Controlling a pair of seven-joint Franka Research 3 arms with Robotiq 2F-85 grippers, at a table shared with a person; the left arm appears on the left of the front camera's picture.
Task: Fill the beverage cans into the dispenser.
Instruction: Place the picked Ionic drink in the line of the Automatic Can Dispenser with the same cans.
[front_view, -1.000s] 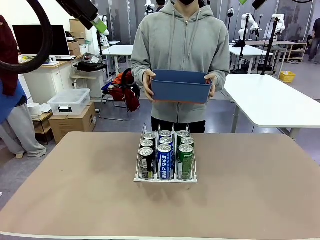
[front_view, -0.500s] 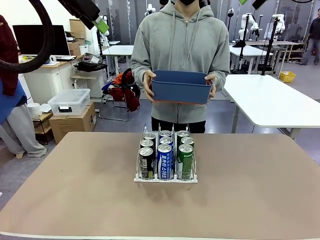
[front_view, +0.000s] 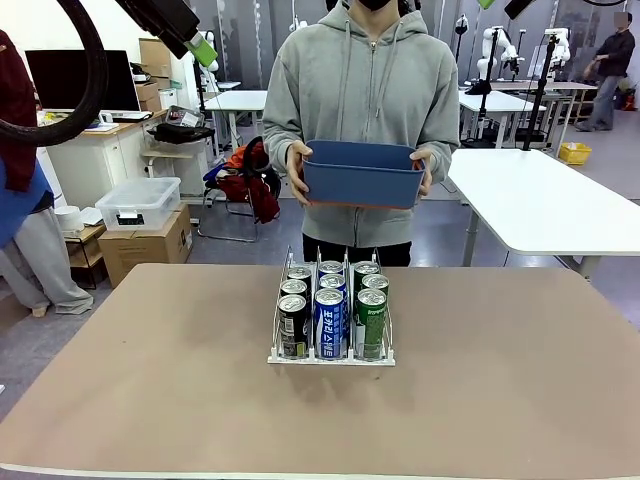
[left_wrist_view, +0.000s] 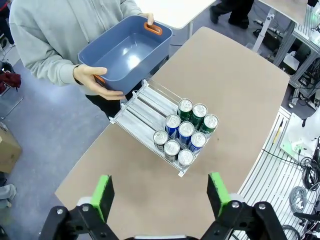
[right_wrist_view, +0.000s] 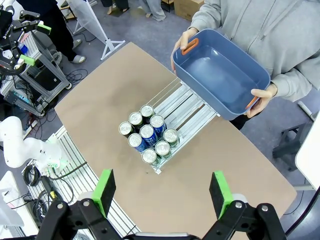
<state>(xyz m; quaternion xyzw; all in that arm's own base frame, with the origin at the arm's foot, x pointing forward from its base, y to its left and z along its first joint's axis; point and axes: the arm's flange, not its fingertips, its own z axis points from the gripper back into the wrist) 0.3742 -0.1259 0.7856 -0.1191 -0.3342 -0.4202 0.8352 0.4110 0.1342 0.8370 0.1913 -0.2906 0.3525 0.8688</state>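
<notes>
The rack (front_view: 331, 318) sits mid-surface (front_view: 150, 400), just in front of the person's empty blue bin (front_view: 362, 172). It holds nine cans (left_wrist_view: 185, 132): three black, three blue, three green, crowded at the front lip. A careless reach could topple one. Left fingers (left_wrist_view: 159, 196) and right fingers (right_wrist_view: 163, 190) hang high above the rack, spread wide, holding nothing.

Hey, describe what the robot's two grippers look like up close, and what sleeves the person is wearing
Both the left gripper and the right gripper have black, angular metal fingers with visible bolts, each tipped with bright green pads. The person wears a grey hooded sweatshirt with long sleeves and ribbed cuffs.
</notes>
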